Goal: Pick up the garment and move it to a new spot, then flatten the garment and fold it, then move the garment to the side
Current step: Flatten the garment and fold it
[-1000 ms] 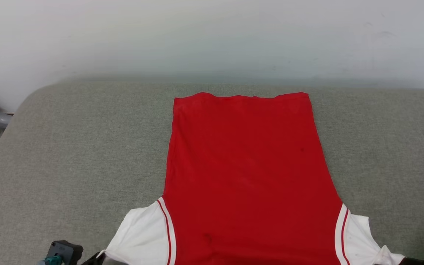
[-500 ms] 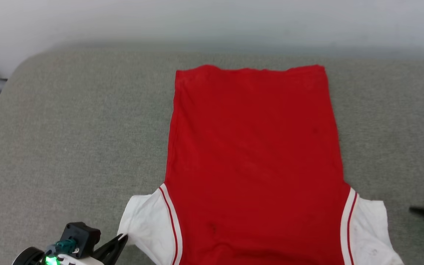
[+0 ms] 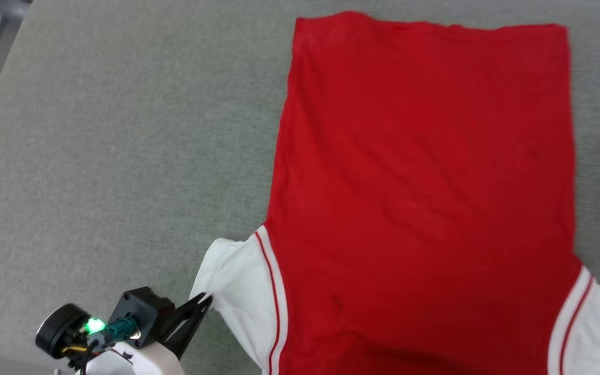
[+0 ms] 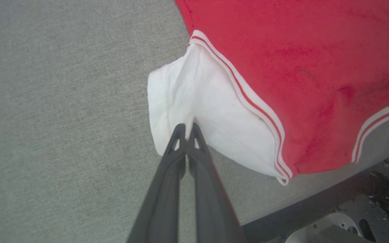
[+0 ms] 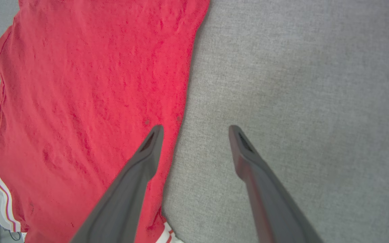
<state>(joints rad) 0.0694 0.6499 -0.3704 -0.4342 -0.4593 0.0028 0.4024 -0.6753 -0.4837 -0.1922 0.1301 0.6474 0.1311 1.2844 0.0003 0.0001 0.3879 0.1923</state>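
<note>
The shirt [image 3: 425, 182] is laid out flat, plain red side up, on the grey pad [image 3: 123, 156], with the hem toward the far edge and the sleeves toward the near edge. Its left sleeve [image 4: 194, 98] is pinched at the cuff by the left gripper [image 4: 186, 127], whose fingers are pressed together on the cloth. The right gripper [image 5: 196, 130] is held spread above the shirt's right side edge, with nothing gripped. Relocation and flattening are judged largely done; folding and moving aside are left.
</note>
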